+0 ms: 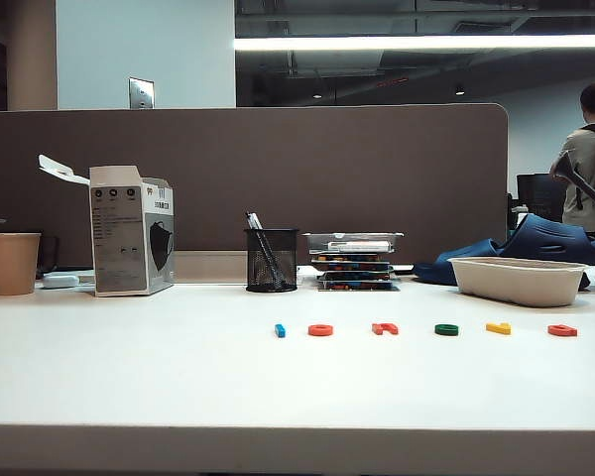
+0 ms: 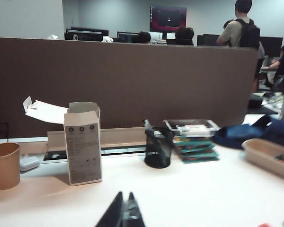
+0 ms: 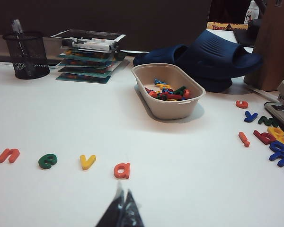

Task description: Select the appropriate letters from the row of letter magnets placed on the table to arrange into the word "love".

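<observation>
From the exterior view, going left to right, the white table (image 1: 129, 387) carries a paper cup (image 1: 13, 263), an opened carton (image 1: 131, 230) with a mask printed on its side, a black mesh pen holder (image 1: 272, 260), a stack of flat boxes (image 1: 354, 262) and a pale oval tray (image 1: 517, 280). In front of these lies the row of letter magnets: a blue bar (image 1: 280, 330), an orange-red ring (image 1: 320, 329), an orange-red arch letter (image 1: 385, 328), a dark green letter (image 1: 446, 329), a yellow letter (image 1: 498, 327) and a last orange-red letter (image 1: 562, 330). They sit apart from one another, and from this low angle their shapes are hard to read. Neither arm shows here.

The left wrist view looks over the cup, carton and pen holder; the left gripper (image 2: 124, 213) juts in with its dark fingers pressed together, holding nothing.

The right wrist view reads four of the letters plainly: orange-red n (image 3: 9, 155), green e (image 3: 48, 161), yellow v (image 3: 87, 161), orange-red a (image 3: 122, 170). It also shows the tray filled with mixed letters (hidden from the exterior view), loose letters (image 3: 270, 139) beyond it, and dark blue slippers (image 3: 213, 56) behind. The right gripper (image 3: 122, 211) hangs near the a, fingers closed and empty.
</observation>
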